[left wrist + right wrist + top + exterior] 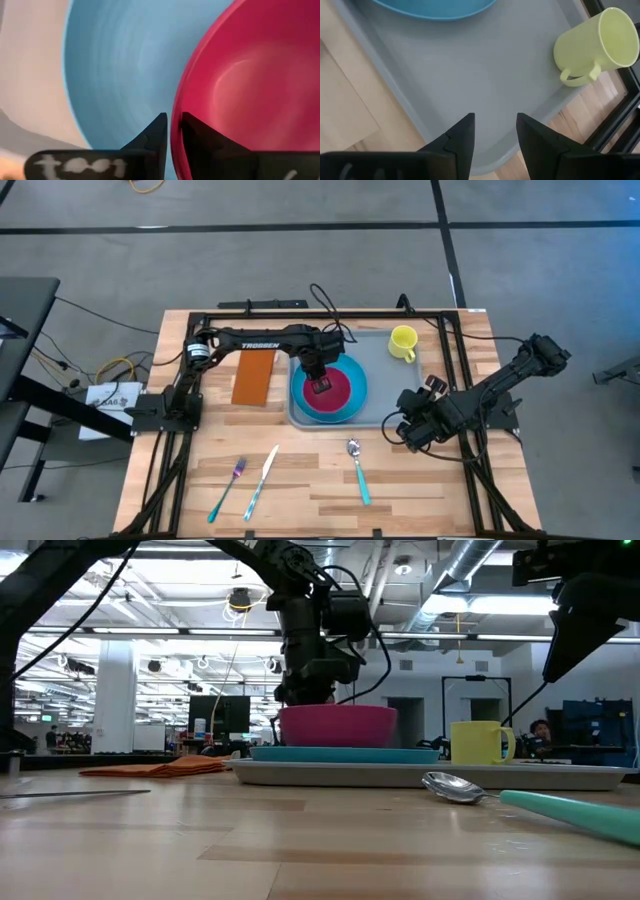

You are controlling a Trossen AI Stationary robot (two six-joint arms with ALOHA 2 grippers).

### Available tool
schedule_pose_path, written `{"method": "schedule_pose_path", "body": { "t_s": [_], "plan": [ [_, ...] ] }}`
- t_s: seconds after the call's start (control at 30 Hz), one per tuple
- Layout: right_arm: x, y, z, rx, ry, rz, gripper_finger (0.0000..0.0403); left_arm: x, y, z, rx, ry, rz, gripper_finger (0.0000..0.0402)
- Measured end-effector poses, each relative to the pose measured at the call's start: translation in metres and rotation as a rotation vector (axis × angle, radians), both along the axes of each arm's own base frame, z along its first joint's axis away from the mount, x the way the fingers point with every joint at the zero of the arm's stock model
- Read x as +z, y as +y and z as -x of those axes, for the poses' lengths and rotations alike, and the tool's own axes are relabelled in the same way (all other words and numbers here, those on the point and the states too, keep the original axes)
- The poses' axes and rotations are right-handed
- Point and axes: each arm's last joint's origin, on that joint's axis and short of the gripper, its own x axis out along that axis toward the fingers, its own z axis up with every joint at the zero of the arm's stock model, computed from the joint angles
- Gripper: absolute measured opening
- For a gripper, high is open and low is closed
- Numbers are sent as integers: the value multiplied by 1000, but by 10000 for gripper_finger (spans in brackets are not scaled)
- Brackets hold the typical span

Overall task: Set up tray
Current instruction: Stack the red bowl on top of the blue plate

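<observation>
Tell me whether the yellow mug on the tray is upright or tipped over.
Upright. The yellow mug stands on its base on the tray in the low view, and the high view looks down into its open mouth.

Left pincer (322, 385) hides part of pink bowl (335, 390).

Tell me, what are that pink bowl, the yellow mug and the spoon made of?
The pink bowl looks like smooth plastic, with a soft sheen inside. The yellow mug seems matte plastic too: even colour, thick rim, though glazed ceramic is possible. The spoon has a shiny metal head that mirrors the lights, and a teal, probably plastic, handle.
</observation>
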Motion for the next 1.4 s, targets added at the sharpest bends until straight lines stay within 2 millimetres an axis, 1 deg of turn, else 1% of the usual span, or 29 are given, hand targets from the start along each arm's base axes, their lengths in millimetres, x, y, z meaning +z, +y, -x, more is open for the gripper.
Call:
{"method": "schedule_pose_path", "body": {
  "t_s": [0.17, 0.33, 0.47, 0.7, 0.97, 1.3, 1.4],
  "plan": [
    [0, 0, 0, 0, 0, 0, 139, 0, 3, 1, 14, 13, -49, 66],
    [0, 0, 0, 0, 0, 0, 137, 2, 9, -1, 28, -13, -75, 68],
    [0, 0, 0, 0, 0, 0, 137, 5, 13, -5, -10, -61, -97, 69],
    [0, 0, 0, 2, 1, 0, 137, 5, 13, -5, -39, -54, -100, 69],
    [0, 0, 0, 1, 0, 0, 139, 9, 16, -15, -27, -161, -146, 69],
    [0, 0, 0, 1, 0, 0, 139, 9, 15, -14, -27, -148, -142, 69],
    [0, 0, 0, 1, 0, 0, 137, 9, 14, -14, -65, -146, -145, 69]
  ]
}}
